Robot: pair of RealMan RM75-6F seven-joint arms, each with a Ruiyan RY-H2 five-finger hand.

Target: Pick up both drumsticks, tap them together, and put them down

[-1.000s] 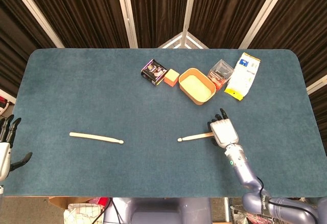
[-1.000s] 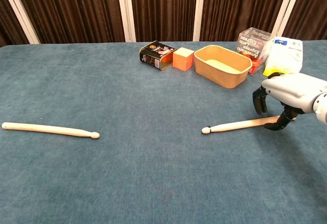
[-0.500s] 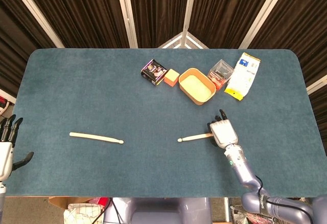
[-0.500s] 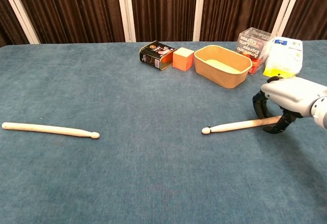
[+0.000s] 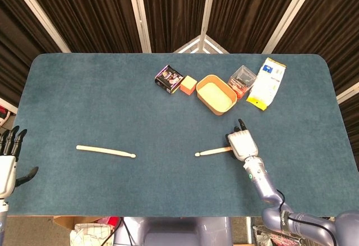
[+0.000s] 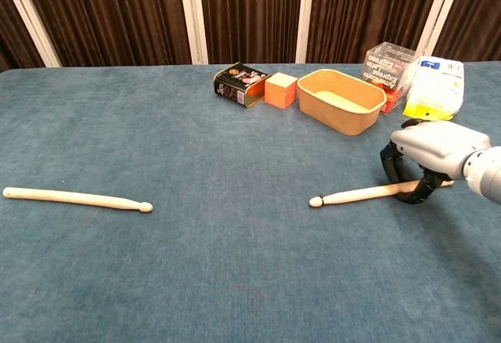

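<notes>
Two pale wooden drumsticks lie on the blue table. The left drumstick [image 5: 105,151] [image 6: 77,198] lies alone, tip toward the middle. The right drumstick [image 5: 212,151] [image 6: 356,195] points its tip left, and its butt end runs under my right hand [image 5: 242,144] [image 6: 427,151]. That hand arches over the butt, dark fingers curled behind the stick and thumb in front, with a gap still showing around it. The stick rests flat on the table. My left hand [image 5: 8,162] hangs off the table's left edge, fingers spread and holding nothing; the chest view does not show it.
Along the back of the table stand a black tin [image 5: 169,78], an orange block [image 5: 188,84], a tan tub [image 5: 216,94], a clear plastic box [image 5: 242,80] and a white-and-yellow pouch [image 5: 267,83]. The tub is nearest my right hand.
My right hand has shifted slightly left and lowered over the stick's butt, its fingers curling closer around it. The left hand drifted a little lower. Neither drumstick moved.
</notes>
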